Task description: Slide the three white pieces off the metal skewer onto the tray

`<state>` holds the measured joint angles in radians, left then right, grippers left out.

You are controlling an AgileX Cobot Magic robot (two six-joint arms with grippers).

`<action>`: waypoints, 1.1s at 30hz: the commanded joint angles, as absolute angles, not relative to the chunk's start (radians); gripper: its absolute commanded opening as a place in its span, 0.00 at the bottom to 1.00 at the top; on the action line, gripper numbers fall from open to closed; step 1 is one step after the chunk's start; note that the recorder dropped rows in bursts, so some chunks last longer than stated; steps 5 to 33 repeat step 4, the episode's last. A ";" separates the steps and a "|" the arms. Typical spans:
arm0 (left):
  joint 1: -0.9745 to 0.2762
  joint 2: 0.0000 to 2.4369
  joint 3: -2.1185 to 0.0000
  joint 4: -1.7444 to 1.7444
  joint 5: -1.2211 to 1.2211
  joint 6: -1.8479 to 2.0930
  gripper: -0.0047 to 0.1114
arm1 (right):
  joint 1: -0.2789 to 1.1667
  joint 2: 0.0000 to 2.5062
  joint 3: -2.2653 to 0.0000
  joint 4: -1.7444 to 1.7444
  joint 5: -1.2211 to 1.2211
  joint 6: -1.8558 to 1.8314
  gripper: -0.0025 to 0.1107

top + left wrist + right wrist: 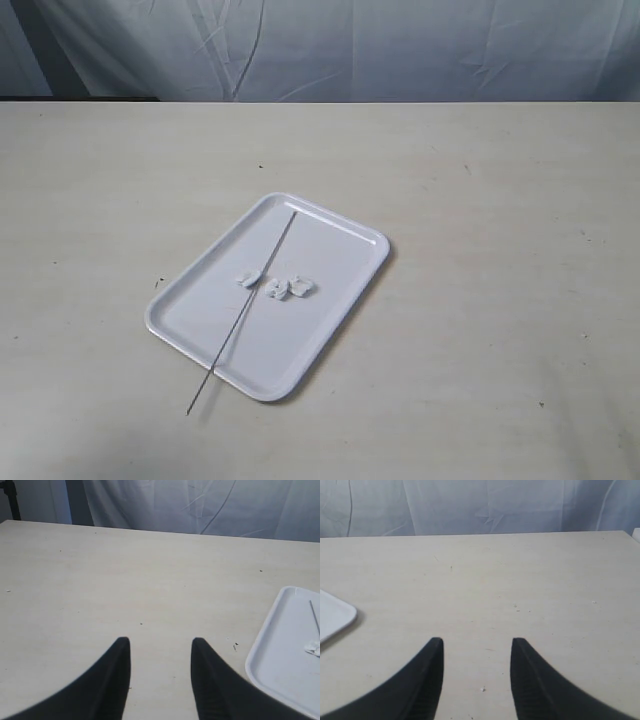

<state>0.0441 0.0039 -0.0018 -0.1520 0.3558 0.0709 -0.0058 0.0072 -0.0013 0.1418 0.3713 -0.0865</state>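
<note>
The white tray (pixel 330 300) lies slantwise mid-table. The thin metal skewer (pixel 240 314) rests across it, one end near the far rim, the other sticking out past the near rim onto the table. The three white pieces (pixel 278 285) lie loose on the tray beside the skewer, one to its left, two to its right. Neither arm shows in the exterior view. My left gripper (pixel 160 644) is open over bare table, with the tray (pixel 272 650), the skewer's tip (pixel 314 618) and one piece (pixel 313 648) off to one side. My right gripper (pixel 476 643) is open over bare table, a tray corner (pixel 340 616) at the edge.
The beige table (pixel 500 200) spreads wide around the tray. A wrinkled white curtain (pixel 400 45) hangs behind the far edge. Small dark specks dot the tabletop.
</note>
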 commanded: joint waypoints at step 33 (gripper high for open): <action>0.037 0.000 0.000 -0.142 0.344 0.071 0.38 | -0.011 0.000 0.000 0.143 0.360 -0.084 0.39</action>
